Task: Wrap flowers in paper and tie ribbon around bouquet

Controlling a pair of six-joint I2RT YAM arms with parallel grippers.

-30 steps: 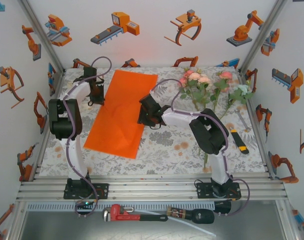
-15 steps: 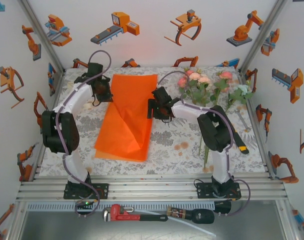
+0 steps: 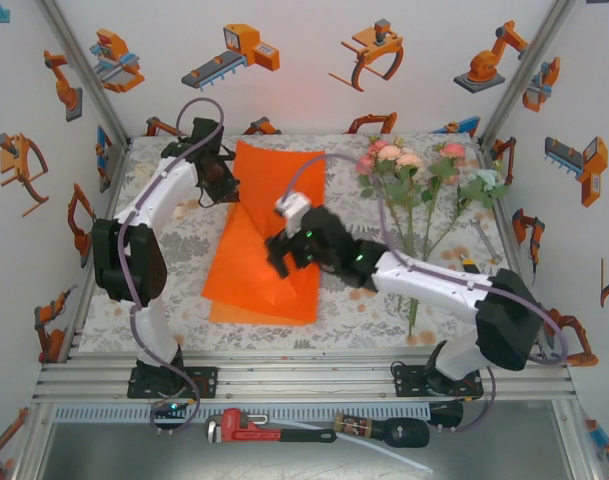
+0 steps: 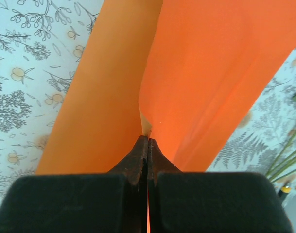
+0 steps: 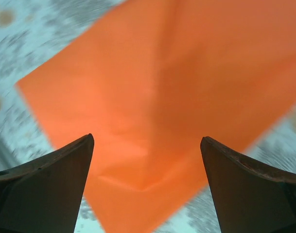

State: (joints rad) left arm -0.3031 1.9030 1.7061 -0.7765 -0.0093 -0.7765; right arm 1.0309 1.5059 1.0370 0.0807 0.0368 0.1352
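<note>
From overhead I see my left gripper [image 3: 229,188] at the far left edge of the paper [image 3: 269,262]. On the left wrist camera its jaws are pressed together, left gripper [image 4: 147,141], pinching that edge of the paper [image 4: 206,73], and the sheet rises into a sharp fold right at the tips. One orange panel drops to the left and another spreads to the right, over the floral table [image 4: 26,73].

My right gripper [image 3: 281,256] hangs above the near middle of the sheet. On the right wrist camera its fingers [image 5: 65,165] are spread wide, right gripper [image 5: 147,139], with nothing between them, and the paper [image 5: 177,73] lies below with a soft crease. That picture is blurred, but the tips are well above the paper.

The sheet sits left of centre on the table [image 3: 364,300], partly doubled over itself. The flowers [image 3: 414,175] lie well apart from it at the far right, heads toward the back wall, stems pointing toward me, untouched by either gripper.
</note>
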